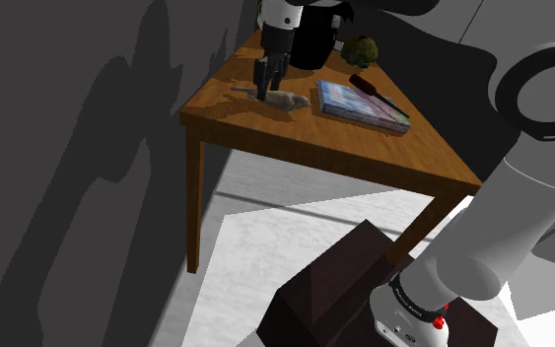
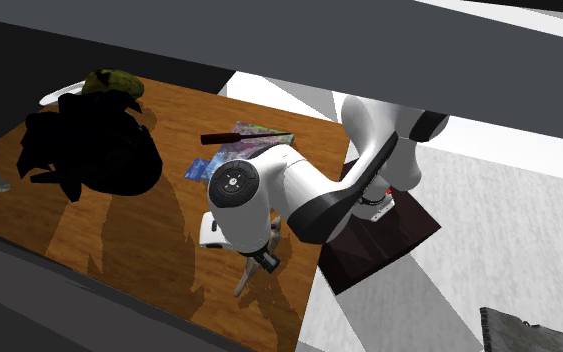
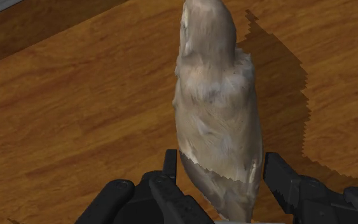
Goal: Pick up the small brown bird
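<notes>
bird: small pale-brown bird lies lengthwise on the bench, near the corner at the shoulder view's left; apart from the book, so nothing crowds a top-down approach
end effector: end effector is down at bench level over what looks like the bird's rear half; fingers apart, one on each side of the body and very close to it; no squeeze evident
why this pose: fingers span the narrow width, not the length; the body fits the gap
step: judged aligned pre-grasp; bird not yet lifted; next is close, then raise
risk: grip sits off-centre, so the head end may droop on lift; rounded sides may slip
</notes>
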